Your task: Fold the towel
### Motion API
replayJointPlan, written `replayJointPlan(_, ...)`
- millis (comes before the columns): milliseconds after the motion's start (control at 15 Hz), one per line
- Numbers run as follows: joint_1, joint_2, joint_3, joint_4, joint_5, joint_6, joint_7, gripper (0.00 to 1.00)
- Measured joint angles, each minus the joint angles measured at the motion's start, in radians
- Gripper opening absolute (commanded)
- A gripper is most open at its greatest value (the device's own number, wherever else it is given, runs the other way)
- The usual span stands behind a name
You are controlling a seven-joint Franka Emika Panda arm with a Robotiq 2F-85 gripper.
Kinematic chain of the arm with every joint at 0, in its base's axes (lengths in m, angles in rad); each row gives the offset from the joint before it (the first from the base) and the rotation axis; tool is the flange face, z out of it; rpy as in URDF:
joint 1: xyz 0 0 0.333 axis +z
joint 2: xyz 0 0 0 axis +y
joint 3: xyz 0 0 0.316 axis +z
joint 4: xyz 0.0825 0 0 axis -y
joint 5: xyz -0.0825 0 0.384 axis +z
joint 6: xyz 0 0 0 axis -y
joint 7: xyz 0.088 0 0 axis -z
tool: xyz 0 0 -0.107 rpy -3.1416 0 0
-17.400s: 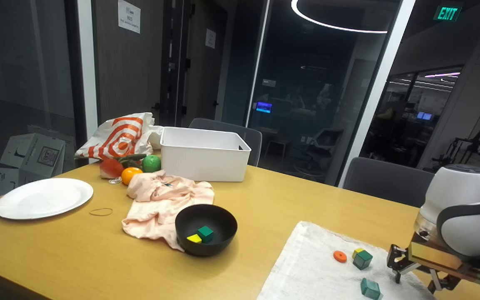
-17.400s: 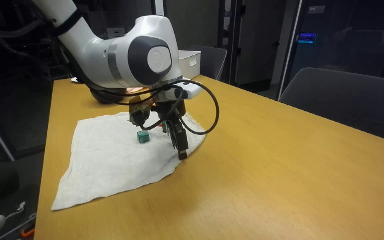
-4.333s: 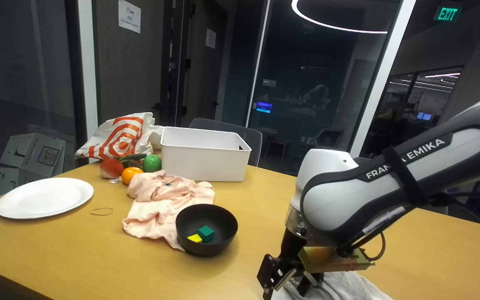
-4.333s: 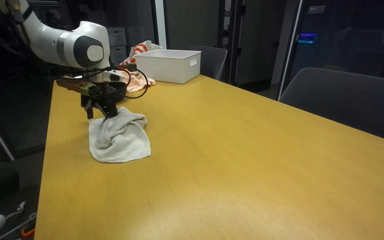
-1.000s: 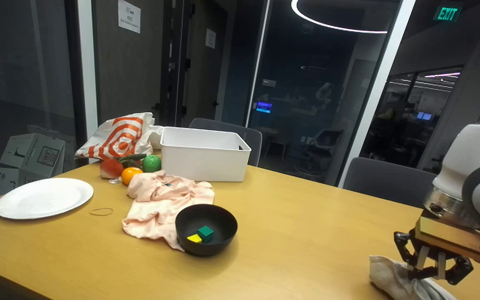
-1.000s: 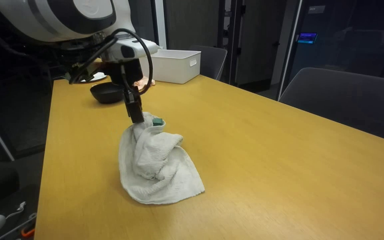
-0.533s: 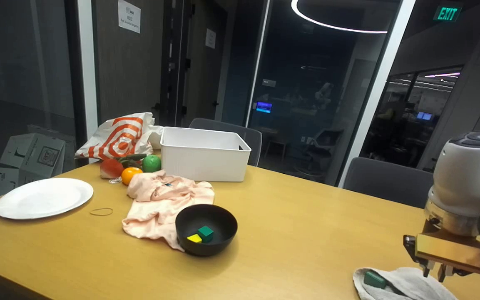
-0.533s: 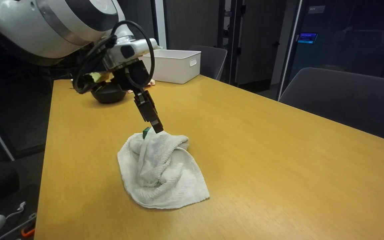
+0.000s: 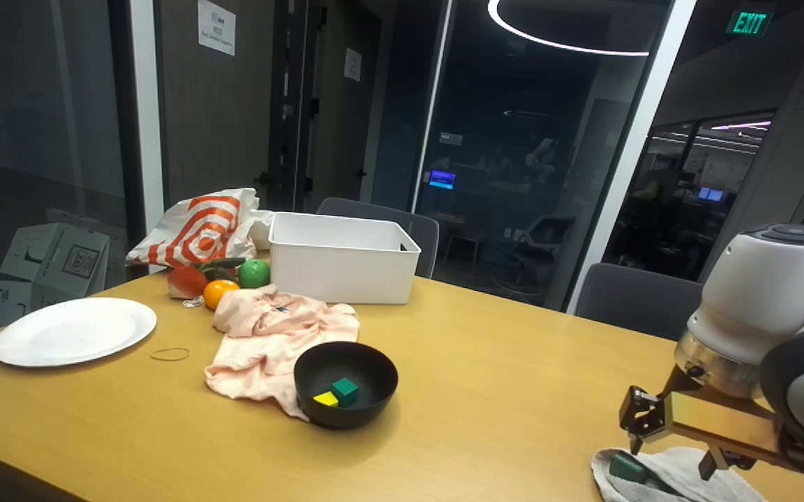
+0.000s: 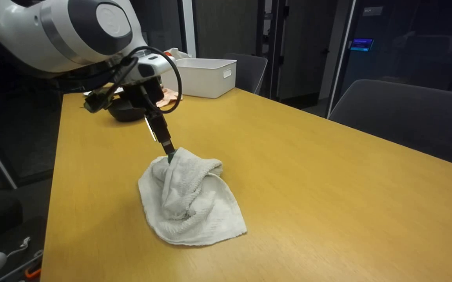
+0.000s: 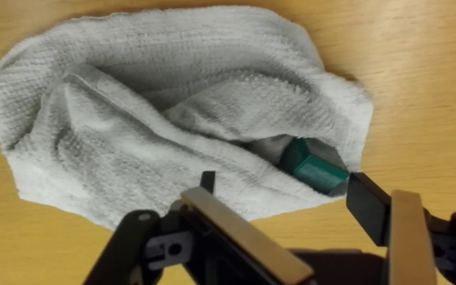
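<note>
Towel bunched up, jaws released, another fold likely

From where I stand: gripper (image 9: pixel 671 459) hangs at one edge of the towel (image 10: pixel 194 203), jaws spread apart, nothing clasped. Towel lies on the wooden table (image 10: pixel 308 196) in a rumpled, overlapping heap; a green block (image 11: pixel 318 172) shows in a pocket at its edge, close by one side of the gripper. Touching or not, can't tell. Step, my read: between grasps, partly folded, not neat. Next move probably calls for picking a flap by the block, straddling that layer, closing on towel only and drawing it over. Likely slip: pinching the block instead of the towel.
</note>
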Motion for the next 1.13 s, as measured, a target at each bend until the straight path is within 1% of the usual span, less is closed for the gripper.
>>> replayJointPlan(133, 0.014, -0.014, 0.0, 0.0, 0.028, -0.004, -0.028, 1.0)
replayJointPlan(333, 0.012, -0.064, 0.0, 0.0, 0.029, -0.041, -0.031, 1.0)
replayJointPlan(667, -0.016, -0.187, 0.0, -0.001, 0.026, -0.17, -0.026, 1.0)
replayJointPlan(867, -0.023, -0.243, -0.006, -0.001, 0.053, -0.258, -0.028, 1.0)
replayJointPlan(1133, -0.023, -0.258, -0.008, -0.004, 0.058, -0.272, -0.028, 1.0)
